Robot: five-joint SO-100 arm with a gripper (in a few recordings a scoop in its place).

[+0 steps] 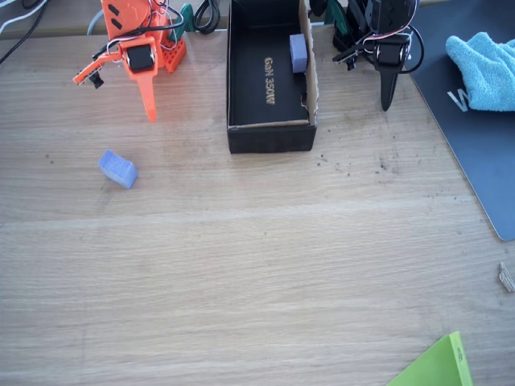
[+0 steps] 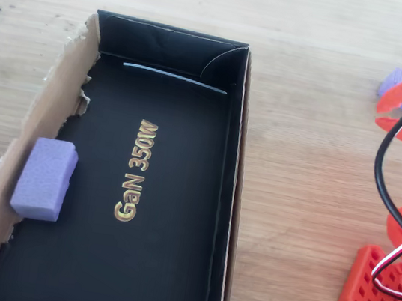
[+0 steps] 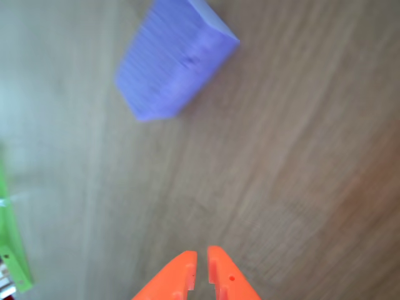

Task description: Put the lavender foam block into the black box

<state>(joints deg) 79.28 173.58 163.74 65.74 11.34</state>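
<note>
1. The jaws of the orange gripper (image 3: 201,265) are nearly pressed together and hold nothing, probably because the grasp is not yet begun.
2. Just ahead of the gripper, the lavender foam block (image 3: 172,59) lies free on the tabletop (image 1: 257,265), ready to be picked.
3. Farther from the gripper, the black box (image 1: 269,133) stands open, already holding a paler block (image 2: 45,178) against its torn wall.

orange arm (image 1: 141,48), pointed claw (image 3: 201,272)

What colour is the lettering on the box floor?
Gold, on the black box floor; clearest in the overhead view.
</note>
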